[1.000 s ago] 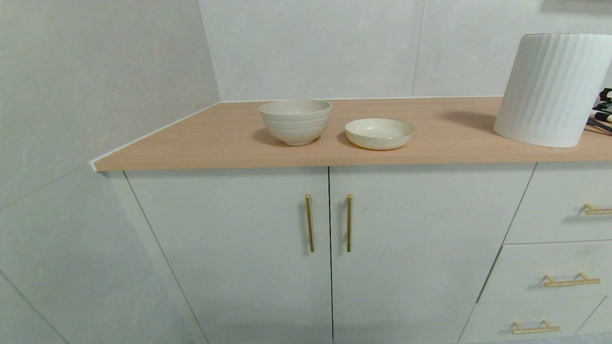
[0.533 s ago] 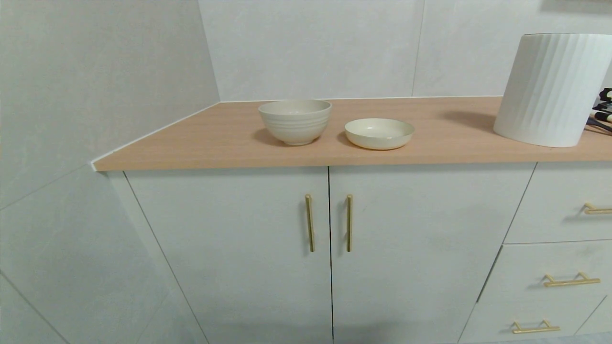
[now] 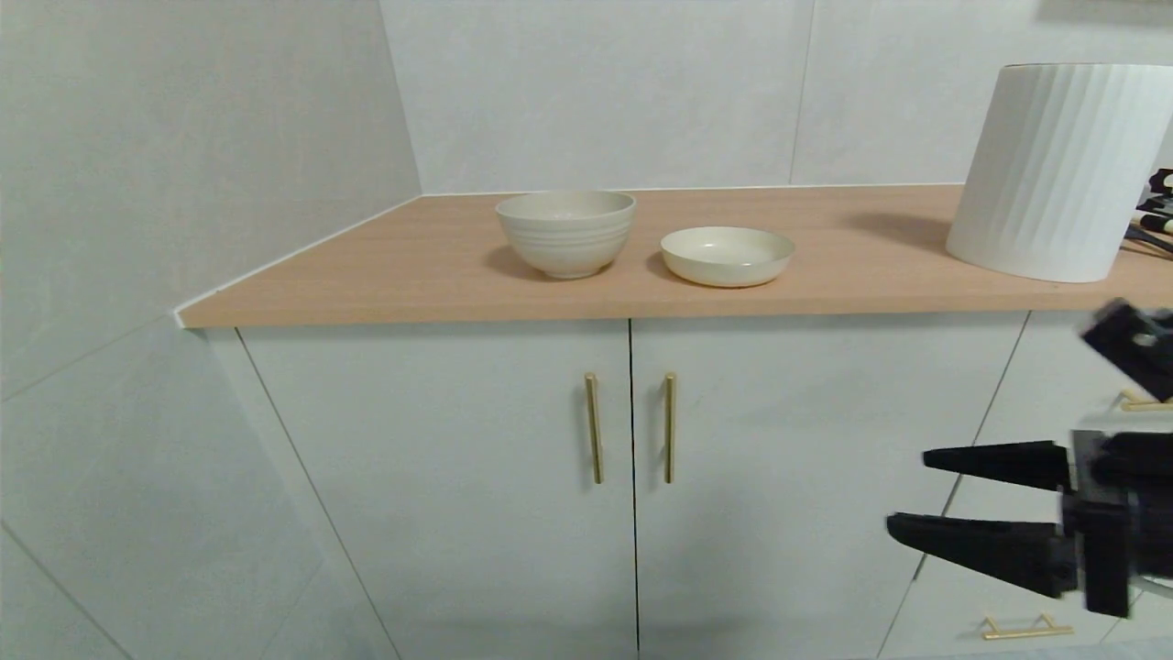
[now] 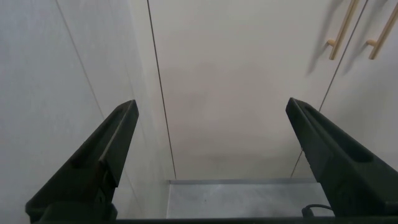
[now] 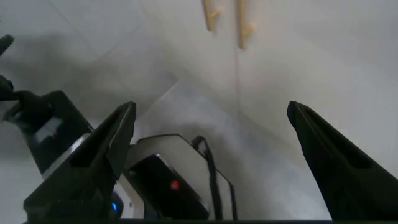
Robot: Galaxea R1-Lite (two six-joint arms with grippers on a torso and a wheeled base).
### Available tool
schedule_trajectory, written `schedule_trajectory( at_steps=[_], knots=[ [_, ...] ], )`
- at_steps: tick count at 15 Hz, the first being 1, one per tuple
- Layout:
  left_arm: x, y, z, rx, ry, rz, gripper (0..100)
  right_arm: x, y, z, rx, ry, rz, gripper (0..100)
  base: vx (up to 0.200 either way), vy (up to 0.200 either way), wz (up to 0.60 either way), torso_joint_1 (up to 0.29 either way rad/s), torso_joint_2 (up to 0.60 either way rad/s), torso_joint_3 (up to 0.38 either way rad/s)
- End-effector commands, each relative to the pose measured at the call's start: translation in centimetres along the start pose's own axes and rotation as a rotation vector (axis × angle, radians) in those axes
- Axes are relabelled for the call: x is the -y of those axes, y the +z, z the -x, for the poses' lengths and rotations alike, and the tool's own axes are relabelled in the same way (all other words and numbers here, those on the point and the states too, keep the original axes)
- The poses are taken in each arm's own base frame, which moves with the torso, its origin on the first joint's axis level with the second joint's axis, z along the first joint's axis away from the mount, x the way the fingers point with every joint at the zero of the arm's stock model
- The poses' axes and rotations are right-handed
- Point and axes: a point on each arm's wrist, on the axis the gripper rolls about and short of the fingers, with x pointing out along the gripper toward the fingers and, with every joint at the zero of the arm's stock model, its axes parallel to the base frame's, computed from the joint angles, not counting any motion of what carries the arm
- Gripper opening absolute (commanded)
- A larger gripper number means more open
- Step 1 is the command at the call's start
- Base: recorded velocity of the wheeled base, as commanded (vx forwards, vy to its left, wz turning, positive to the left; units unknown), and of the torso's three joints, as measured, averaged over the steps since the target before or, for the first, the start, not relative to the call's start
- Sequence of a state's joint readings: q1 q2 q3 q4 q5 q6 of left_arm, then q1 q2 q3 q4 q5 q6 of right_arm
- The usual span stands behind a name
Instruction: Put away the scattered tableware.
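**Cream bowl [image 3: 565, 234] and shallow dish [image 3: 727, 256] on wooden countertop [image 3: 367, 280]; right gripper [image 3: 907, 490] low**

The bowl and shallow dish sit side by side, not touching, at upper centre of the head frame. The right gripper is at lower right, fingers spread, nothing held, tips pointing frame-left. Both pieces lie up and left of it, the shallow dish nearer.

Closer to its height is the right door handle [image 3: 670, 427], long axis vertical, left of the tips and well apart. The jaws are stacked one above the other. Judgement: a wrist roll is needed before closing on that bar.

The left gripper [image 4: 211, 109] is spread and empty, low before the cabinet face [image 4: 236, 74]. Judgement: the right arm is nearer the tableware.

No label or writing is legible.
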State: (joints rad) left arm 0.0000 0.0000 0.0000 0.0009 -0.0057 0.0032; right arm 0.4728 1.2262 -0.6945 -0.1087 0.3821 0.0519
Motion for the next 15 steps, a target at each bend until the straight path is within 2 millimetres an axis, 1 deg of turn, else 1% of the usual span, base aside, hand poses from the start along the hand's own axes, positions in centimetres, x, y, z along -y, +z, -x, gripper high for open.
schedule_trajectory(
  at_steps=[1, 3, 4, 5, 6, 9, 10, 12, 15],
  knots=[
    [0.0, 0.0, 0.0, -0.001, 0.0, 0.0, 100, 0.8, 1.0, -7.4, -0.091, 0.068, -0.031, 100, 0.0, 0.0, 0.0, 0.0, 0.0, 0.0],
    [0.0, 0.0, 0.0, -0.002, 0.0, 0.0, 100, 0.4, 1.5, -9.5, -0.11, 0.094, -0.069, 100, 0.0, 0.0, 0.0, 0.0, 0.0, 0.0],
    [0.0, 0.0, 0.0, -0.001, 0.0, 0.0, 100, 0.3, 1.6, -11.4, -0.135, 0.105, -0.114, 100, 0.0, 0.0, 0.0, 0.0, 0.0, 0.0],
    [0.0, 0.0, 0.0, -0.001, 0.0, 0.0, 100, 0.5, 1.9, -12.3, -0.129, 0.105, -0.121, 100, 0.0, 0.0, 0.0, 0.0, 0.0, 0.0],
    [0.0, 0.0, 0.0, -0.001, 0.0, 0.0, 100, 0.7, 2.1, -12.8, -0.124, 0.106, -0.121, 100, 0.0, 0.0, 0.0, 0.0, 0.0, 0.0],
    [0.0, 0.0, 0.0, -0.002, 0.0, 0.0, 100, 1.5, 1.5, -16.1, -0.106, 0.109, -0.118, 100, 0.0, 0.0, 0.0, 0.0, 0.0, 0.0],
    [0.0, 0.0, 0.0, -0.002, 0.0, 0.0, 100, 1.9, 0.7, -17.8, -0.082, 0.111, -0.111, 100, 0.0, 0.0, 0.0, 0.0, 0.0, 0.0],
    [0.0, 0.0, 0.0, -0.002, 0.0, 0.0, 100, 2.3, -0.1, -19.1, -0.046, 0.115, -0.129, 100, 0.0, 0.0, 0.0, 0.0, 0.0, 0.0],
    [0.0, 0.0, 0.0, -0.001, 0.0, 0.0, 100, 2.6, -0.3, -20.0, 0.002, 0.116, -0.161, 100, 0.0, 0.0, 0.0, 0.0, 0.0, 0.0]
  ],
)
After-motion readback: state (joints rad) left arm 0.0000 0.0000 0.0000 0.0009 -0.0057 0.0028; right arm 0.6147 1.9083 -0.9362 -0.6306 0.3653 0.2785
